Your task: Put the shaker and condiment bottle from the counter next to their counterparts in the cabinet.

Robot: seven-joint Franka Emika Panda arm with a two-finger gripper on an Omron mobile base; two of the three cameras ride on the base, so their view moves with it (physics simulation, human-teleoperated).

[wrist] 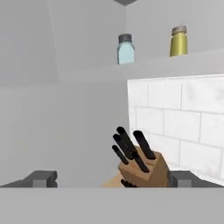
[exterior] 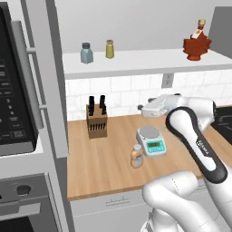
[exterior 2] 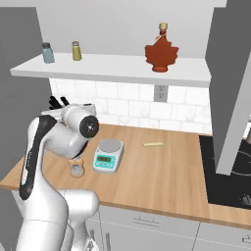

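We're hovering over the bench (exterior: 108, 158) with our fingers (wrist: 43, 178) spread wide and gripping nothing, looking at the knife block (wrist: 142, 168) against the tiled wall. The shaker (exterior: 109, 49) is standing on the cabinet (exterior: 136, 61) shelf just beside the grey-green shaker (exterior: 86, 53). The condiment bottle (exterior: 137, 156) is sitting upright on the bench, near the kitchen scale (exterior: 151, 140); the red maple-leaf bottle (exterior: 197, 43) is well apart along the shelf.

- A wooden knife block (exterior: 97, 121) with dark handles is standing near the tiled wall.
- A small kitchen scale (exterior: 151, 140) is sitting on the bench.
- A pale stick (exterior 2: 153, 144) is lying flat right of the scale.
- A wall socket (exterior 2: 158, 93) is showing on the tiles.
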